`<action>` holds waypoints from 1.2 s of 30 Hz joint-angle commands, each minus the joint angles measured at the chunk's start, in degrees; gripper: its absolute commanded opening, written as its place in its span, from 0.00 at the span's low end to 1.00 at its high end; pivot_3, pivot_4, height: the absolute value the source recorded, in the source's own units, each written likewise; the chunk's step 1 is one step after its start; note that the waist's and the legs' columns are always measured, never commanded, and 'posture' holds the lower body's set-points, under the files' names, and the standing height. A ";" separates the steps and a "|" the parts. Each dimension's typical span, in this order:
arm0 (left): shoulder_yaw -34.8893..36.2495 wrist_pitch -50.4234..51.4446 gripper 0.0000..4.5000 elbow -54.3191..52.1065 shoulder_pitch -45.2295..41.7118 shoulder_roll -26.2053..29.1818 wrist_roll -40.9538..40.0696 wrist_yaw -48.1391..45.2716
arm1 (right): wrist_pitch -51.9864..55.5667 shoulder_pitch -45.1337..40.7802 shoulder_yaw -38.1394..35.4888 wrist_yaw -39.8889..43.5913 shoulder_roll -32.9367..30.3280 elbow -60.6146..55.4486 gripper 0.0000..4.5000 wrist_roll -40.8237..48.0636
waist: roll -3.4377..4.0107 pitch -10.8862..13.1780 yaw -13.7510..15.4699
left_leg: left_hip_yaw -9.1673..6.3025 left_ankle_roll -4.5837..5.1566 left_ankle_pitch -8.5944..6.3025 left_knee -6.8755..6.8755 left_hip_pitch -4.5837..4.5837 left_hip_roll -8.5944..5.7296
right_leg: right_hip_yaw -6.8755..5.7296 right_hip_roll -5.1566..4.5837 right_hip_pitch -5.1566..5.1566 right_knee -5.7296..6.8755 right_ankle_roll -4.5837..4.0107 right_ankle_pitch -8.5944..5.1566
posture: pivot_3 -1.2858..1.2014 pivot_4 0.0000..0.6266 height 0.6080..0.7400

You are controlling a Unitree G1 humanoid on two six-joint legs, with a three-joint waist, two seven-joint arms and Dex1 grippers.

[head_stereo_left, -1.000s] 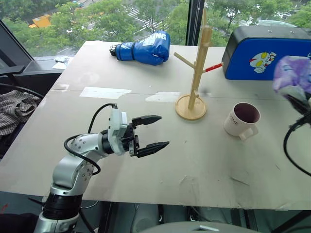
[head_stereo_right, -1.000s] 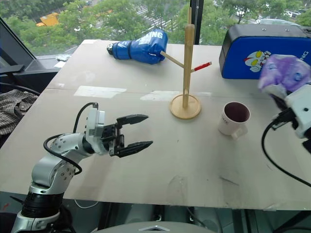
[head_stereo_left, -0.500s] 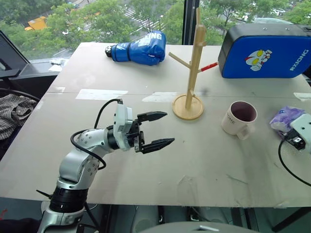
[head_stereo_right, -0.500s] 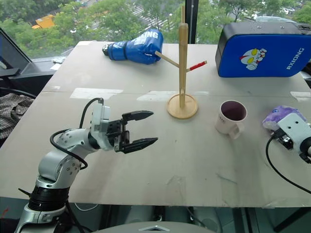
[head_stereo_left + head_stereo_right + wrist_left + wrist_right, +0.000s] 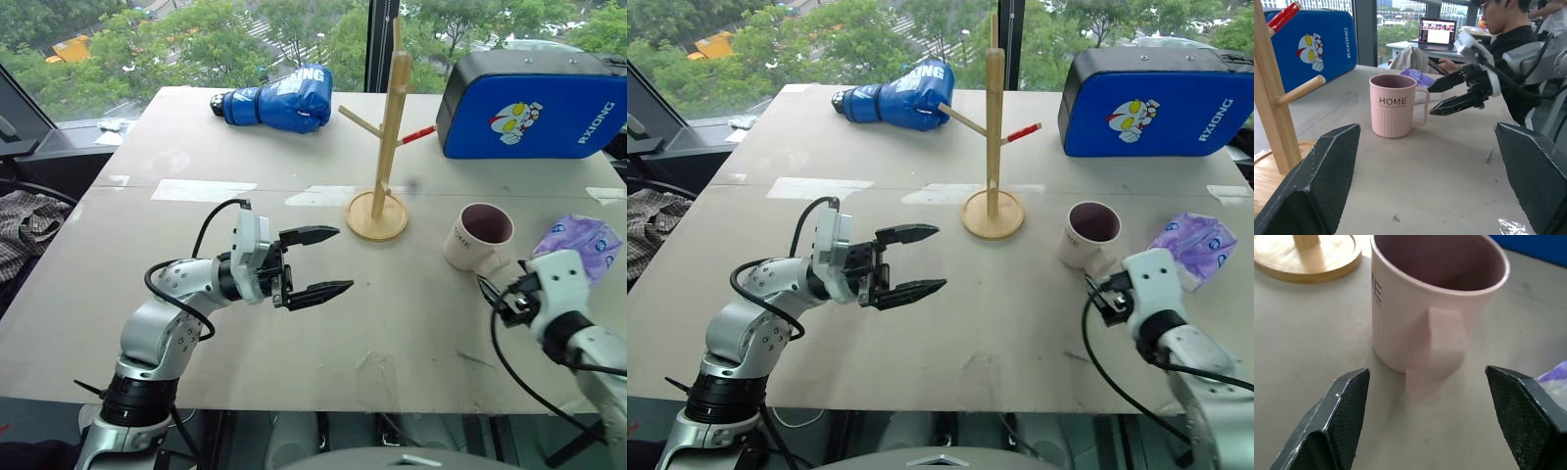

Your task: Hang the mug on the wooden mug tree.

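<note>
The pink mug [image 5: 477, 235] with a dark maroon inside stands upright on the table, right of the wooden mug tree [image 5: 389, 127]. Its handle [image 5: 1442, 340] points toward my right gripper [image 5: 490, 292]. That gripper is open, low over the table just short of the handle, and touches nothing. In the right wrist view the handle sits ahead of the gap between the fingers [image 5: 1342, 411]. My left gripper [image 5: 343, 259] hovers open and empty over the table, left of the tree's disc base [image 5: 377, 215], pointing to the right.
A purple-and-white soft wrapper [image 5: 578, 235] lies on the table right of the mug. A blue boxing glove [image 5: 284, 98] and a blue case [image 5: 529, 103] sit at the table's far side. Beyond the table, a person [image 5: 1503, 29] sits at a laptop [image 5: 1437, 34].
My right gripper opened and let go of the purple wrapper, which now lies on the table. The right arm then dropped and moved left to the mug's handle. My left arm stayed put.
</note>
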 commanded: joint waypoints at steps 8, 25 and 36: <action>1.76 0.58 1.00 -2.46 0.16 1.22 -0.78 1.48 | -3.64 -6.64 0.18 -12.65 4.23 11.17 0.66 -11.76 | 0.01 0.01 -0.06 | 0.00 -0.01 0.00 -0.03 -0.09 -0.02 | 0.01 0.03 -0.06 -0.06 -0.02 -0.01 | 0.52 0.24 0.95; 2.90 -0.35 1.00 -3.26 3.06 0.88 -1.06 3.58 | -20.82 -10.50 -1.31 -5.08 4.58 22.51 0.03 -8.46 | 0.02 0.01 -0.21 | 0.02 0.00 0.00 -0.06 -0.06 0.00 | 0.04 0.04 -0.06 -0.04 -0.01 0.00 | 0.52 0.24 0.95; 3.01 -0.77 1.00 -3.36 3.70 0.83 -0.95 3.94 | -20.99 -8.89 -3.13 2.15 1.64 21.91 0.41 -3.86 | 0.03 0.01 -0.16 | 0.02 0.00 -0.01 -0.06 -0.06 0.01 | 0.03 0.02 -0.06 -0.04 -0.02 0.00 | 0.52 0.24 0.95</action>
